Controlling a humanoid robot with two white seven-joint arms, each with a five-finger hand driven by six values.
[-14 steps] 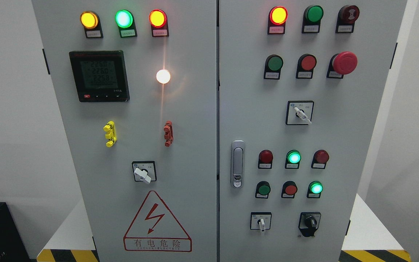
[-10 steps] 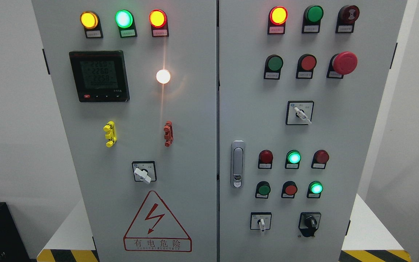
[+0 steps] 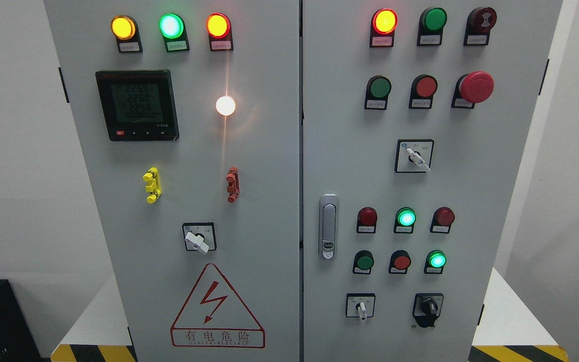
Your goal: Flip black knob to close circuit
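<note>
Black rotary knob (image 3: pixel 427 307) on square black-rimmed grey plate: 5 o'clock area of grey steel cabinet right door (image 3: pixel 500 211), at 3 o'clock from white-handled selector switch (image 3: pixel 361 307). Likely rigid plastic, stiff detent, small, possibly slippery. Pinch raised central rib; twist. Neither robot hand in view; finger state cannot be told.

A lit meter (image 3: pixel 137 105) sits above a yellow clip (image 3: pixel 152 185); a red mushroom button (image 3: pixel 475 87) and door handle (image 3: pixel 328 227) are right.
</note>
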